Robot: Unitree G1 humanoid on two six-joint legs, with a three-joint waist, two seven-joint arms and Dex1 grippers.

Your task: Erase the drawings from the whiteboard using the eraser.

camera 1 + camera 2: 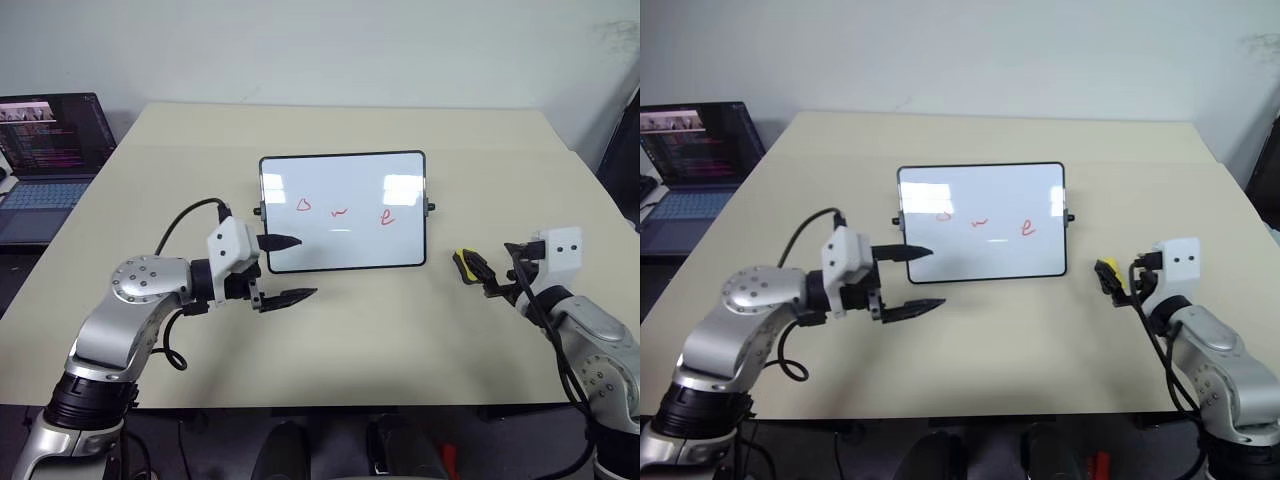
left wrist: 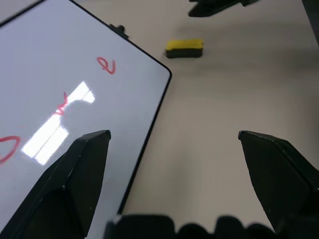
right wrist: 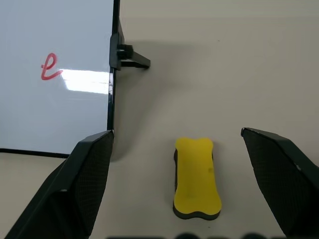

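Plainly yellow eraser (image 3: 197, 178), bone-shaped, black-based

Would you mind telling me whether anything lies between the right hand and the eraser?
Nothing visible does. The right hand is open, and the eraser lies on bare table between its fingers, just beside the whiteboard.

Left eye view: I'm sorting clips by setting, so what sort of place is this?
Probably an office or lab workspace: a beige table against a plain pale wall, an open laptop showing lines of code at its side, and a small whiteboard with a yellow eraser laid out.
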